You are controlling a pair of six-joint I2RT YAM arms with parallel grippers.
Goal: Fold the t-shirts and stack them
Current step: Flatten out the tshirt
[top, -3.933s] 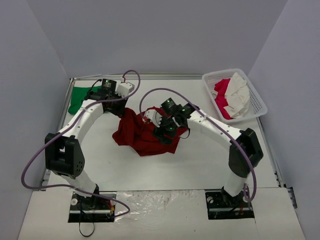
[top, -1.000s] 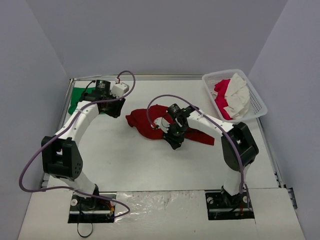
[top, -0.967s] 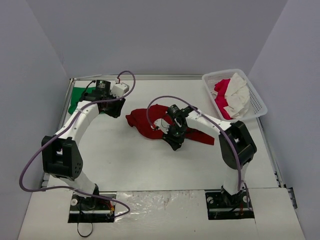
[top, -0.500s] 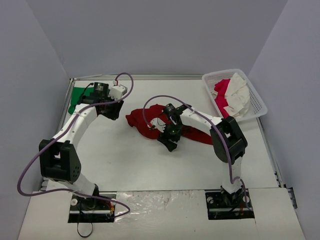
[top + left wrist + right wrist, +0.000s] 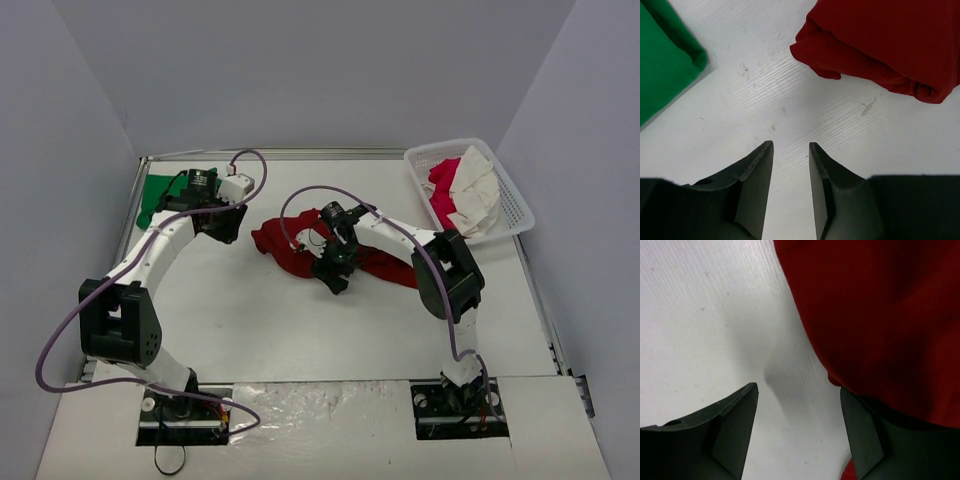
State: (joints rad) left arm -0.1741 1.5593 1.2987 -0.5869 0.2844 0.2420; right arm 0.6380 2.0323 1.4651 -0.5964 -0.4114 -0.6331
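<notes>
Well, left claw (image 5: 791, 147) hangs parted, empty, between green shirt (image 5: 158, 192) and red shirt (image 5: 275, 240); right claw (image 5: 798, 387) parted at red's edge.

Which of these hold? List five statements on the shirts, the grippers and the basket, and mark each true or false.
1. The dark red shirt lies bunched on the table, not folded. True.
2. The green shirt is stacked on the dark red shirt. False: it lies apart at the far left, with bare table between them.
3. The left gripper holds the green shirt. False: its jaws are empty over bare table.
4. The right gripper has its jaws apart at the dark red shirt's edge. True.
5. The basket holds cloth. True.
</notes>
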